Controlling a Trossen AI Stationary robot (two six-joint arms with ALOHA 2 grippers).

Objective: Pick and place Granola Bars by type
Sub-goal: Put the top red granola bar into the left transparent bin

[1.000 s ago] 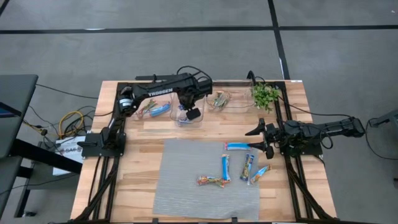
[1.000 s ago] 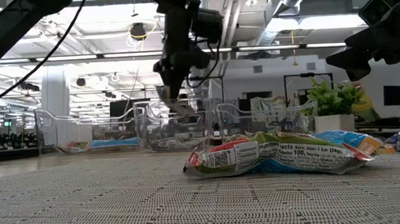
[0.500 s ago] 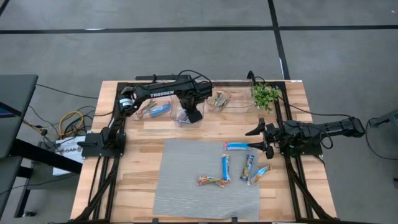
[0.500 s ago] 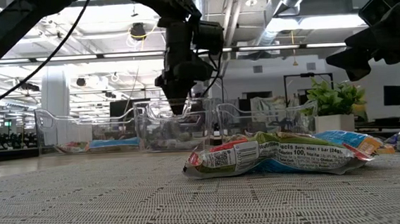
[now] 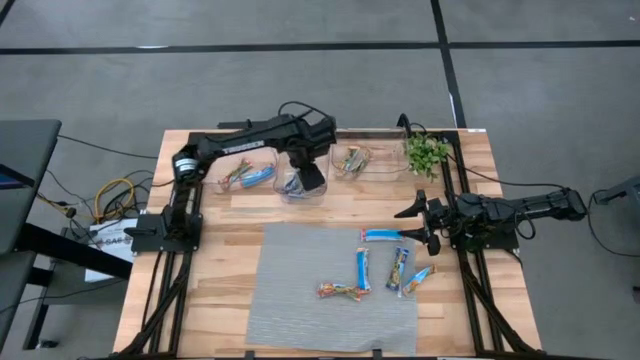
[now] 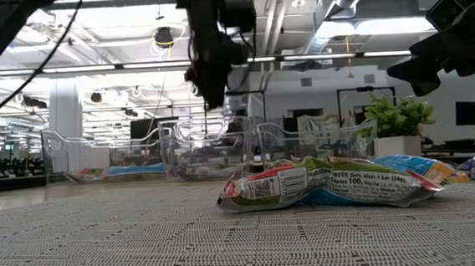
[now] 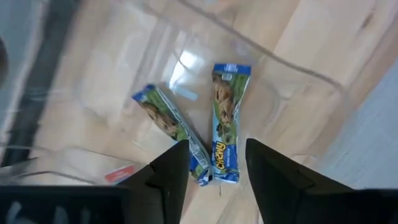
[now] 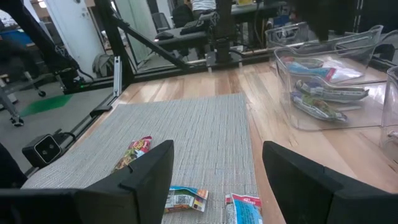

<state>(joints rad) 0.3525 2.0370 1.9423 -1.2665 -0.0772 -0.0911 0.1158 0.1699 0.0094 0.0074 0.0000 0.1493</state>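
My left gripper (image 7: 214,168) hangs open above the middle clear bin (image 5: 300,187), touching nothing. Straight below it, two Granola Bars (image 7: 227,121) (image 7: 171,127) lie flat on the bin's floor. Several more Granola Bars lie flat on the grey mat (image 5: 300,300): a blue one (image 5: 382,235), two upright in the picture (image 5: 362,268) (image 5: 399,266), a slanted one (image 5: 417,279) and a brownish one (image 5: 340,291). My right gripper (image 5: 422,222) waits open at the table's right side, beside the mat. Its wrist view looks over the mat, its fingers (image 8: 149,174) apart and bare.
Three clear bins stand in a row at the far edge: the left one (image 5: 245,175) and the right one (image 5: 360,160) also hold bars. A small green plant (image 5: 427,153) stands at the far right corner. Bare wood lies left of the mat.
My left gripper has risen out of the middle bin and moved a little toward the far edge. The bar that hung at its fingertips a second ago is no longer there; it lies in the bin.
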